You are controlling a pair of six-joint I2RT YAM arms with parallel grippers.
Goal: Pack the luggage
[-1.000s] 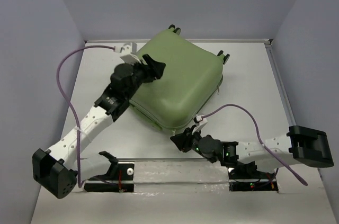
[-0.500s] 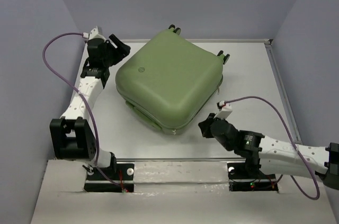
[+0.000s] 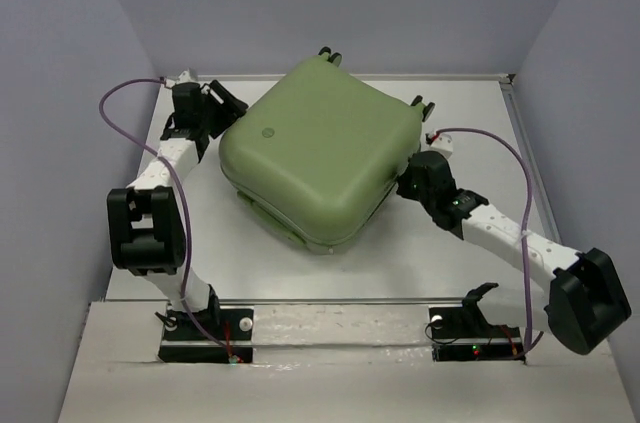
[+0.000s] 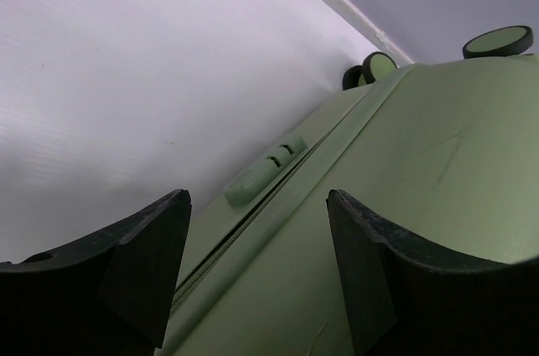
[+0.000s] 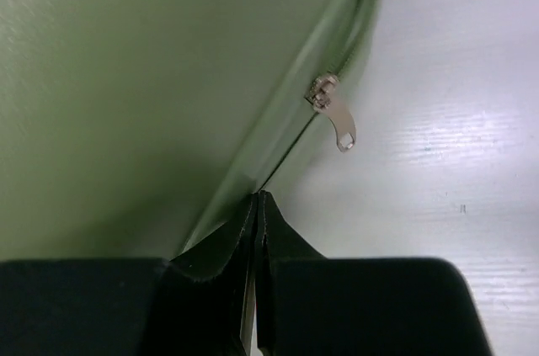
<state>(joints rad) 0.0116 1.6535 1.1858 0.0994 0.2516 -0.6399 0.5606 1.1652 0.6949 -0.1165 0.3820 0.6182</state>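
The right claw (image 5: 256, 201), pinched shut, points at the luggage (image 3: 320, 158) seam; the zipper pull (image 5: 340, 124) lies just ahead along it. The left claw (image 4: 255, 204) gapes wide opposite.

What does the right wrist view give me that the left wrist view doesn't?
Right wrist only: the metal zipper pull hanging at the seam, and the right end effector shut. Left wrist only: two wheels, a small green tab on the side, and the left end effector open. Both: the green shell of the luggage and the white table.
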